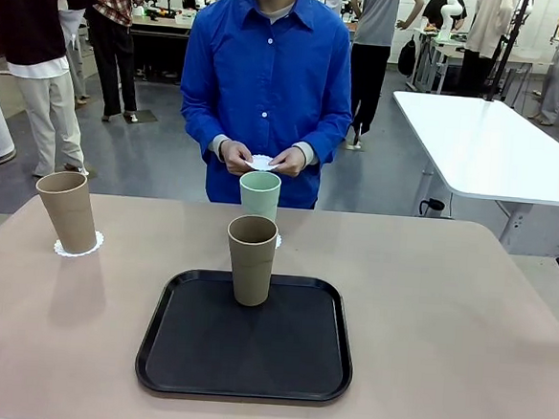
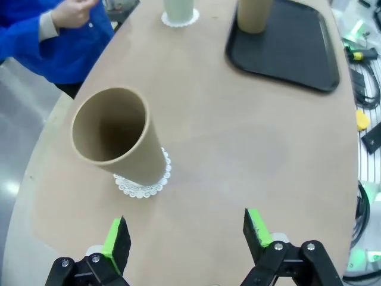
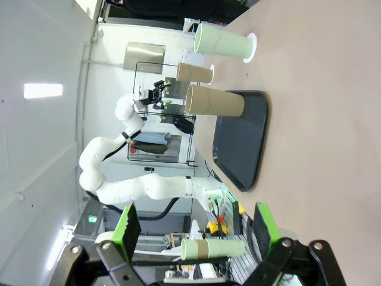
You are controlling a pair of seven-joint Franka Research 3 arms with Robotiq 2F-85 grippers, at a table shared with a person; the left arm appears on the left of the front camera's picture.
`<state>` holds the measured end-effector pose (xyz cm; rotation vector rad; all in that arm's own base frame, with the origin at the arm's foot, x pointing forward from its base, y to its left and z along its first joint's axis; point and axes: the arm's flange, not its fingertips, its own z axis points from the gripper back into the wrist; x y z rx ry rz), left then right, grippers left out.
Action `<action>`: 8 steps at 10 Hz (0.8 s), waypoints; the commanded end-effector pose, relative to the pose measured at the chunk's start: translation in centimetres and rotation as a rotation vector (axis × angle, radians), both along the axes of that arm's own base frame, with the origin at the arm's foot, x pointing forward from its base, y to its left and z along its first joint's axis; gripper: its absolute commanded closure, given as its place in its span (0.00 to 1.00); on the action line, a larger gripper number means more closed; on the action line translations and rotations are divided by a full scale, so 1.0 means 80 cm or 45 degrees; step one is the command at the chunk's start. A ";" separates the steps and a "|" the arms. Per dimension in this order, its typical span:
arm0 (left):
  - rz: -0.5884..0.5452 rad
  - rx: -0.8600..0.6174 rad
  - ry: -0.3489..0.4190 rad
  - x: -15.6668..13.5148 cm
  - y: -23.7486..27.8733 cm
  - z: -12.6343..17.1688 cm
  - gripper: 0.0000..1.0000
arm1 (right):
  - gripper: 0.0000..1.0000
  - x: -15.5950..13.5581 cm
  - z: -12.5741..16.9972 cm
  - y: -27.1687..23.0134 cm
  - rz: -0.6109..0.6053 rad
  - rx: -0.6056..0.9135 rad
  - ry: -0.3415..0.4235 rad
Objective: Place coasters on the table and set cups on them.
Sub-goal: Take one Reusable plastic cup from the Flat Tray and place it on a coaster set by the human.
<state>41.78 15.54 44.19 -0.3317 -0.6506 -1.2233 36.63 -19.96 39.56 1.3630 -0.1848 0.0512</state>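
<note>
Left hand (image 2: 186,229): fingers spread wide, nothing between them, well above the worktop (image 1: 445,317).

Just ahead of it, toward its left finger: left tan cup (image 2: 113,134), upright on the first doily (image 2: 140,187), lace edge showing round the base. That pair looks done.

Far ahead of the left hand, near the far edge: mint cup (image 1: 259,194) on the second doily (image 2: 178,22). Also done.

Ahead of the left hand, toward its right finger: black tray (image 1: 203,348) with the second tan cup (image 1: 251,258) upright at its far edge, no doily under it. This cup is not placed yet.

Behind the mint cup, the person's hands (image 1: 235,156) hold the third doily (image 1: 261,162) at waist height, off the worktop.

Right hand (image 3: 196,217): fingers wide apart, empty; tray and cups well ahead of it.

Progress, judged: two of three sets finished. Left to do: third doily onto the worktop, then the second tan cup off the tray and onto it.
</note>
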 end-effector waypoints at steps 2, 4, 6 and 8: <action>0.013 0.249 0.089 -0.028 -0.055 0.049 0.00 | 0.00 -0.001 0.000 0.001 0.001 0.011 -0.005; 0.038 0.297 0.158 -0.019 -0.085 0.072 0.00 | 0.00 -0.001 0.000 0.001 0.001 0.011 -0.005; 0.030 0.356 0.215 -0.015 -0.108 0.076 0.00 | 0.00 -0.001 0.000 0.001 0.001 0.011 -0.005; 0.018 0.324 0.175 -0.020 -0.103 0.073 0.00 | 0.00 -0.001 0.000 0.001 0.001 0.011 -0.005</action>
